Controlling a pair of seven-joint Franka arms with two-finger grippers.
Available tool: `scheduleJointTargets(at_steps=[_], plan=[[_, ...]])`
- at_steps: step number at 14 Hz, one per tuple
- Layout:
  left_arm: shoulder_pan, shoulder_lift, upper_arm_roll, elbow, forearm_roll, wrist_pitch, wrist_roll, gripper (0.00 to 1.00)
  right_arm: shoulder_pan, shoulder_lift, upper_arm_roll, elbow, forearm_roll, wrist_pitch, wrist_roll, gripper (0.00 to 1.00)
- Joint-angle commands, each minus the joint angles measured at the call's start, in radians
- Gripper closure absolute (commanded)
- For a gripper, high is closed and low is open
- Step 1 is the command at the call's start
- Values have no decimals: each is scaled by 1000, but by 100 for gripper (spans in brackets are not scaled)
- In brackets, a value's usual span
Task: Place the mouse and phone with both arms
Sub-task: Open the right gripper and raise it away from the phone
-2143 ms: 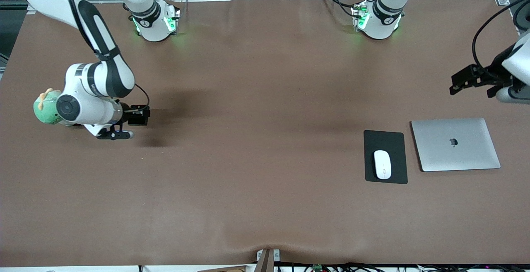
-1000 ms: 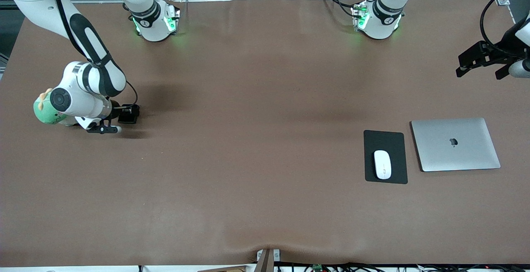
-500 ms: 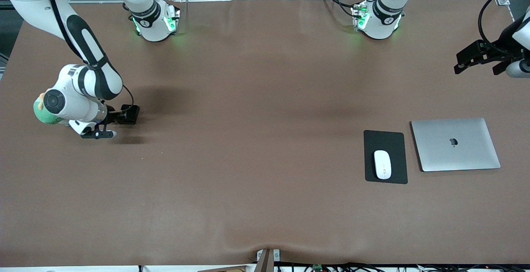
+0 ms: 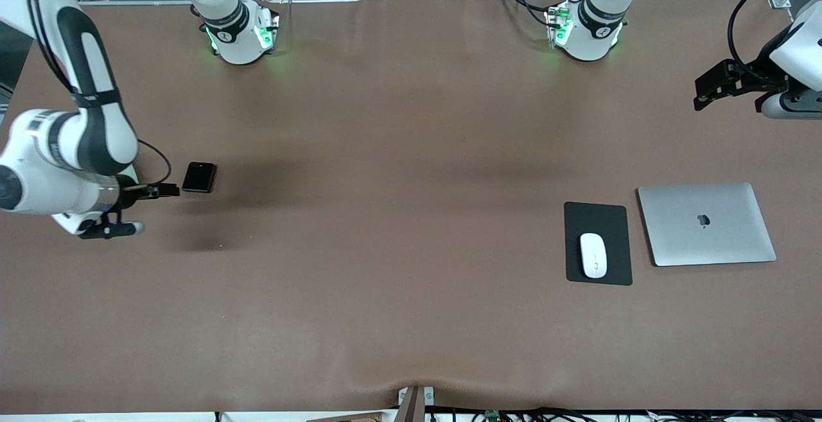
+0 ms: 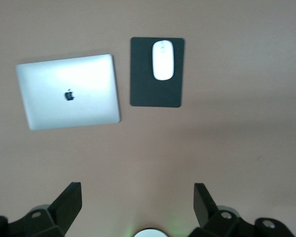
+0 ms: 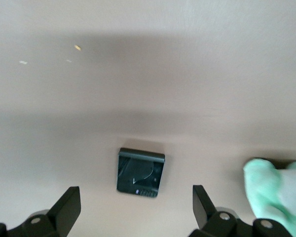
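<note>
The black phone (image 4: pixel 198 176) lies flat on the brown table near the right arm's end; it also shows in the right wrist view (image 6: pixel 140 173). My right gripper (image 4: pixel 153 209) is open and empty, drawn back from the phone toward the table's end, with its fingertips apart in the right wrist view (image 6: pixel 136 197). The white mouse (image 4: pixel 593 255) rests on a black pad (image 4: pixel 607 216) beside the laptop; it also shows in the left wrist view (image 5: pixel 163 60). My left gripper (image 4: pixel 729 85) is open and empty in the air at the left arm's end, with its jaws wide in the left wrist view (image 5: pixel 137 195).
A closed silver laptop (image 4: pixel 706 223) lies beside the pad, toward the left arm's end. A green plush toy (image 6: pixel 276 197) sits near the phone, mostly hidden by the right arm in the front view. The two green-lit bases (image 4: pixel 241 33) stand along the table's back edge.
My right gripper has let go of the phone and pulled back toward the right arm's end of the table; the phone stays on the table. The left gripper has shifted only slightly.
</note>
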Motion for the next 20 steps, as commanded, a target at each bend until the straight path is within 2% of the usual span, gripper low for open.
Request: scheduleJointTargets(at_steps=[1,5,10,12,14,17,20], plan=[[7,-9,-4,-5,-21,6,-11,0,1,12,8,145,-12,-100,-1,0],[7,-9,-1,-6,-12,6,9,0,-5,13,6,376,-14,-257,4,0],[7,-9,4,1,17,6,17,0,4,-8,5,512,-15,-268,21,0],[10,-8,11,1,19,4,46,0,6,-92,6,510,-2,-374,13,0],[10,-8,16,1,21,4,57,0,35,-115,-5,512,-14,-442,21,0],[7,1,18,4,51,4,54,0,75,-164,-67,506,3,-551,21,0],[7,1,12,6,54,4,39,0,92,-258,-60,457,-6,-605,19,0]])
